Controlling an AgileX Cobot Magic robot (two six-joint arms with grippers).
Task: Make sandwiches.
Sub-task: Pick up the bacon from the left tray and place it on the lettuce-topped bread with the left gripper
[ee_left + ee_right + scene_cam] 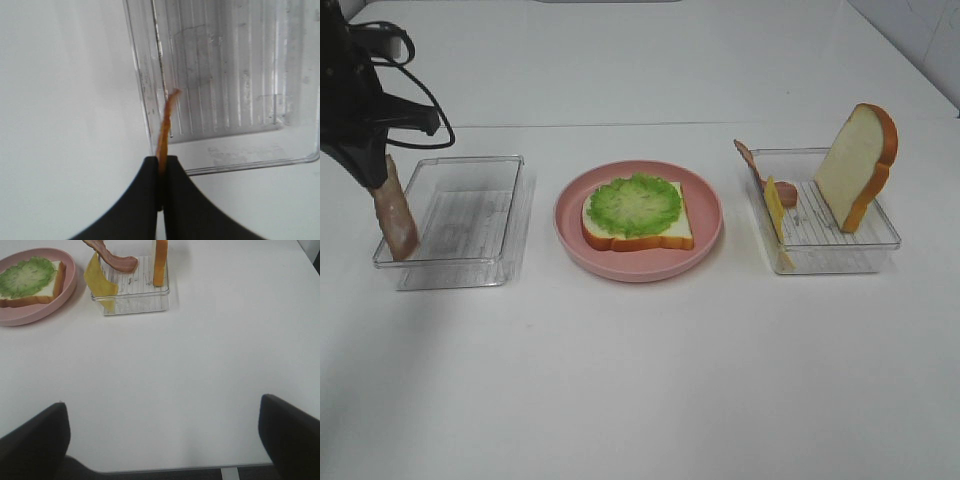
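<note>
stretching wide, the white table (640, 400) carries a plate (566, 215) of bread (672, 236).

On the white table (640, 380), a round pink plate (710, 235) carries a white toy bread slice (660, 238) with a green lettuce leaf (637, 204) on top. At the plate's nine o'clock is a clear plastic tray (460, 215), and a brown-pink bacon strip (396, 215) hangs at its nine o'clock wall. At three o'clock, a second clear tray (840, 245) holds an upright bread slice (855, 165). A yellow cheese slice (776, 208) and a second bacon strip (760, 172) lean at its nine o'clock wall.

- A round pink plastic plate (706, 200) is sitting at the middle of the white tabletop (640, 380).
- A clear ribbed rectangular plastic tray (470, 215) is lying to its left, apart from it.
- A second clear plastic tray (825, 245) is resting to its right, also apart.
</note>
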